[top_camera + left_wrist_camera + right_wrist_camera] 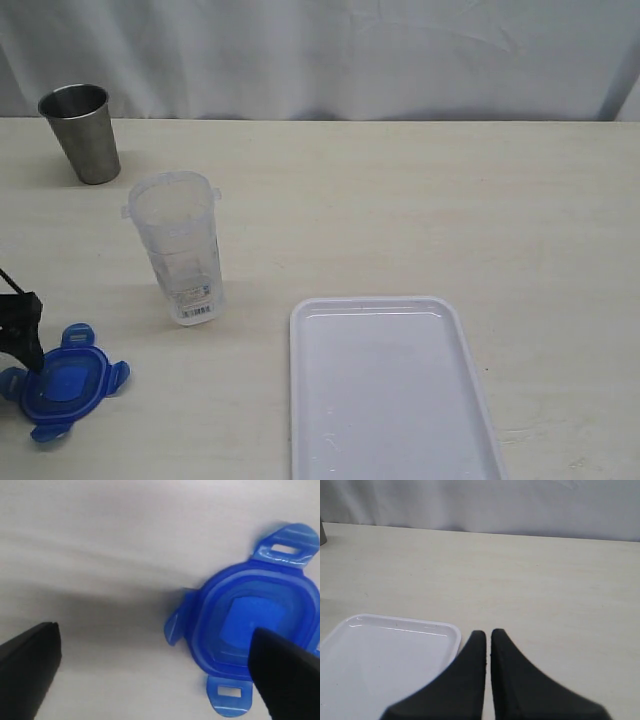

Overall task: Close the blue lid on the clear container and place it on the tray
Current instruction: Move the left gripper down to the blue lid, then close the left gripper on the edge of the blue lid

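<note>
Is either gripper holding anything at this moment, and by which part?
Nothing is held. The left gripper stands open over the blue lid, which lies on the table; the right gripper is shut on nothing near the tray.

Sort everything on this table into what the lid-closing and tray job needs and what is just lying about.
Belongs to the job:
blue lid, lying flat, not on the container
clear container, upright and open
tray, nothing on it

Just lying about:
steel cup, upright, apart from the rest
</note>
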Controlling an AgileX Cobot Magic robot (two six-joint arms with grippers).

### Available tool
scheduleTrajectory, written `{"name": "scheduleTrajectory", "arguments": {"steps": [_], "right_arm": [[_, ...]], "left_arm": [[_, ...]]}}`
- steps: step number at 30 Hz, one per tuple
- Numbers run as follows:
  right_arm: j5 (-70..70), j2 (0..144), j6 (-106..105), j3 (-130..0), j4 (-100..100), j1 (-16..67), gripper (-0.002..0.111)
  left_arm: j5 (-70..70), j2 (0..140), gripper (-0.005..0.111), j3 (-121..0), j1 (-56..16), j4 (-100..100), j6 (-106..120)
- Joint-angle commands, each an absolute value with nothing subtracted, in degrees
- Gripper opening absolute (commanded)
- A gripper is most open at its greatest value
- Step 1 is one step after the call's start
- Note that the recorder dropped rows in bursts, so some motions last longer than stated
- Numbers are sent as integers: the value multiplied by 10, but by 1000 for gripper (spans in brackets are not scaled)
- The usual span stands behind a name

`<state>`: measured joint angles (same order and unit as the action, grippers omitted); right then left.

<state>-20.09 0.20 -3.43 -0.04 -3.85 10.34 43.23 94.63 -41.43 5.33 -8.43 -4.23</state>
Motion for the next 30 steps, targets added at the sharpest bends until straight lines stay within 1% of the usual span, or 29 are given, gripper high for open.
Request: {"name": "scheduleTrajectory", "arguments": {"steps": [1,9,11,12,15,17,19,30], "right_arm": [[-197,0,-34,0,-36,102,4],[-197,0,-34,0,-36,102,4],[-197,0,-34,0,-36,102,4],[-197,0,-34,0,-36,102,4],[-197,0,-34,0,-36,102,4],[-197,0,-34,0,-36,102,4],[-197,0,-34,0,-36,102,4],[-197,0,-34,0,-36,102,4]], "left_arm": [[356,946,104,-373,52,-161,23],[356,946,104,-373,52,-170,61],[356,946,101,-373,52,-166,61],[356,946,95,-373,52,-164,61],[356,946,61,-373,52,-157,61],[356,946,51,-373,54,-152,61],[359,946,48,-373,53,-152,61],[367,960,49,-373,53,-159,60]]}}
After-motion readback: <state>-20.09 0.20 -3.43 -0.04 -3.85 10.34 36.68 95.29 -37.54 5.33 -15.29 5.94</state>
